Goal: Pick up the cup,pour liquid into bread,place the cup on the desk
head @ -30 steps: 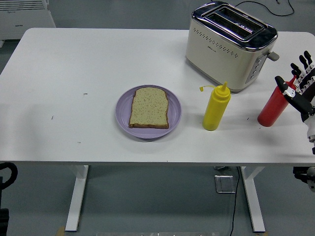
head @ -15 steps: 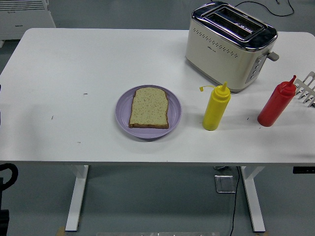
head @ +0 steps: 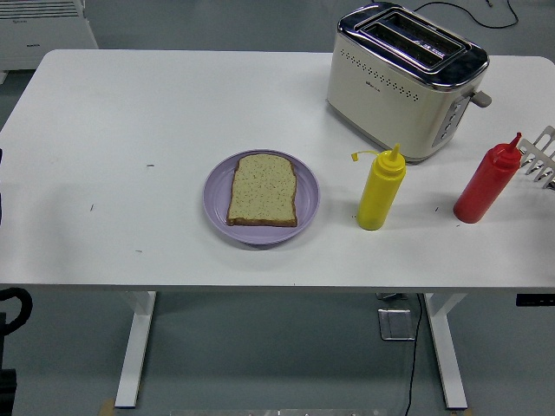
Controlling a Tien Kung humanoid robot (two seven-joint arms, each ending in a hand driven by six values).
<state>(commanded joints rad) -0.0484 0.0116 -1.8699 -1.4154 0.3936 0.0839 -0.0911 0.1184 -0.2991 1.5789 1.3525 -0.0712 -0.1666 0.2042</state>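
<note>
perhaps hand (head: 542, 158), mostly cropped

White counter (head: 130, 113); lilac plate (head: 218, 192); tan speckled bread (head: 263, 188); yellow bottle (head: 381, 191); red bottle (head: 490, 181); cream-and-chrome toaster (head: 403, 78).

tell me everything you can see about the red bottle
The red bottle is a squeeze bottle of what looks like soft plastic, with a red pointed nozzle on top. It stands on the white table near the right edge, leaning slightly, right of the yellow bottle and in front of the toaster. Nothing grips it; a white slotted object at the picture's edge sits just beside its nozzle.
</note>
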